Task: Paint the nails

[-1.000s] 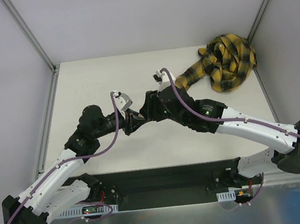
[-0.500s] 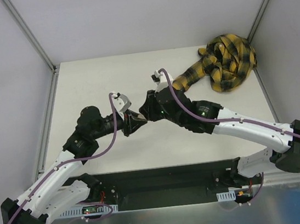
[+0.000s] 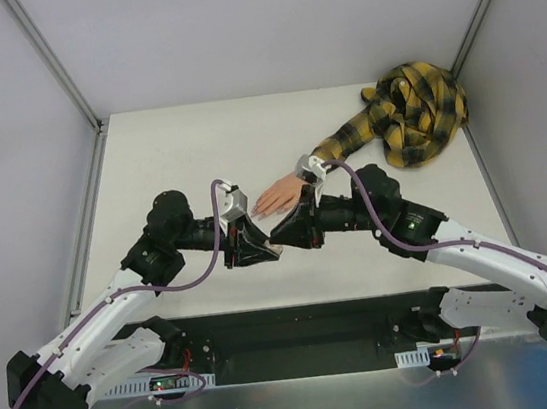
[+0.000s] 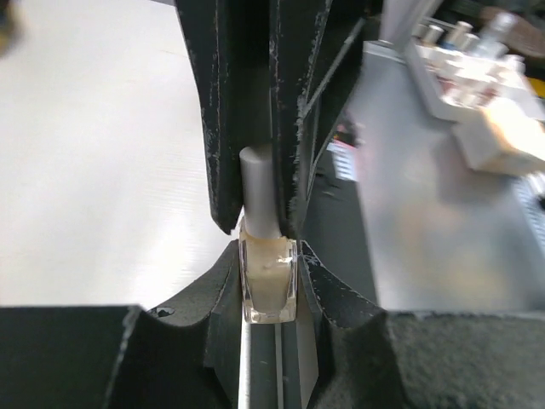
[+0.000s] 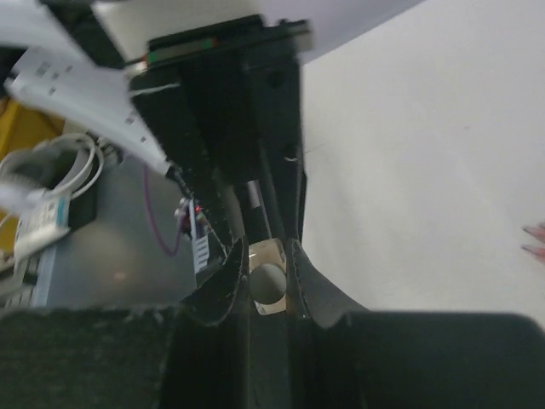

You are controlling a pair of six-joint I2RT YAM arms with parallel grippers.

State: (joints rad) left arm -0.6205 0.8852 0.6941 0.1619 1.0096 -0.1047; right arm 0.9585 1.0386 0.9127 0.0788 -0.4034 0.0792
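Note:
The peach mannequin hand [image 3: 279,197] lies palm down mid-table, its yellow-black plaid sleeve [image 3: 413,113] running to the back right. Its pale nails [image 3: 258,208] point left; two pink fingertips show at the right edge of the right wrist view [image 5: 535,239]. My left gripper [image 3: 264,253] [image 4: 266,256] is shut on a small beige bottle [image 4: 268,285]. My right gripper [image 3: 281,236] [image 5: 268,256] faces it, shut on the bottle's grey cap [image 4: 258,192] [image 5: 269,279]. The two grippers meet tip to tip just in front of the hand.
The bunched plaid cloth fills the back right corner. Metal frame rails [image 3: 83,229] run along the table's left and right sides. A black base strip [image 3: 300,327] with both arm mounts lies at the near edge.
Both grippers have moved toward the near edge, now joined at the bottle. The mannequin hand, hidden under the right arm before, now shows.

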